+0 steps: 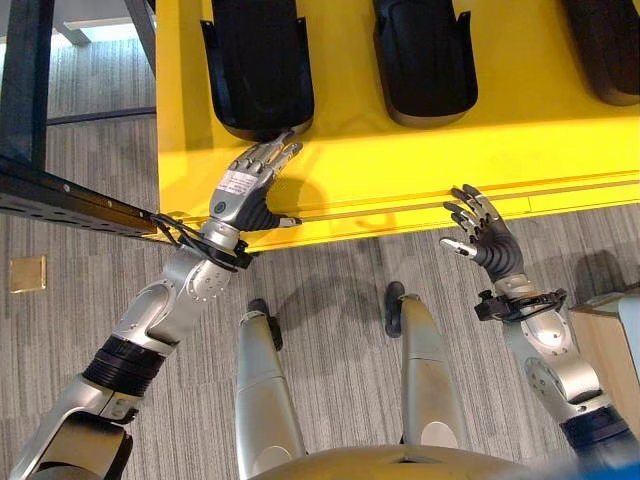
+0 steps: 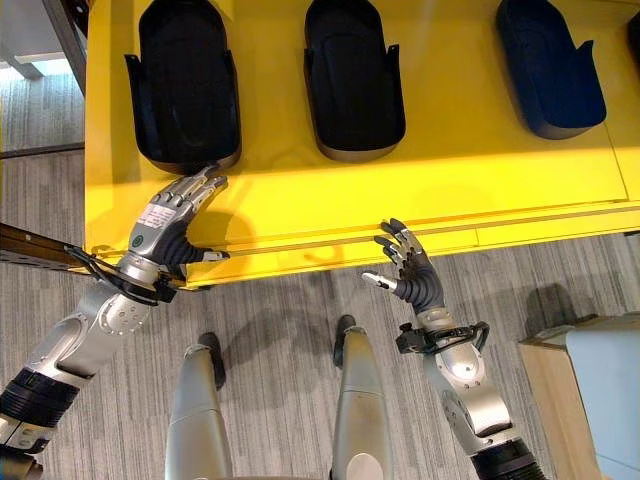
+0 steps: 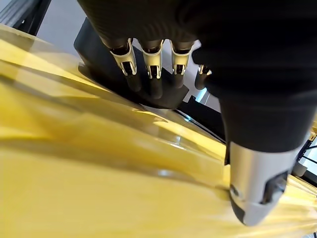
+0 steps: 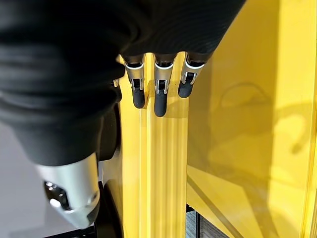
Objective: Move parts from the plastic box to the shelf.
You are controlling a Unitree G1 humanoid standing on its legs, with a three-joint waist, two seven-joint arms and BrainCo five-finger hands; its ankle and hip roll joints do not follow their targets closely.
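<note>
Parts are seen lying in a row on the yellow shelf, the left hand stretched flat-fingered at the nearest one, probably for releasing, while the right hand is held empty, fingers loosely spread, over the shelf's front edge.

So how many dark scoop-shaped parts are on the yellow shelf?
3 show whole: left part by the left hand, middle part, right part. More may continue past the right edge.

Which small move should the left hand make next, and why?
Probably ease the left hand back, open, from the near rim of the leftmost black moulded plastic part: its straight fingers reach that rim, holding nothing, over the yellow shelf surface.
</note>
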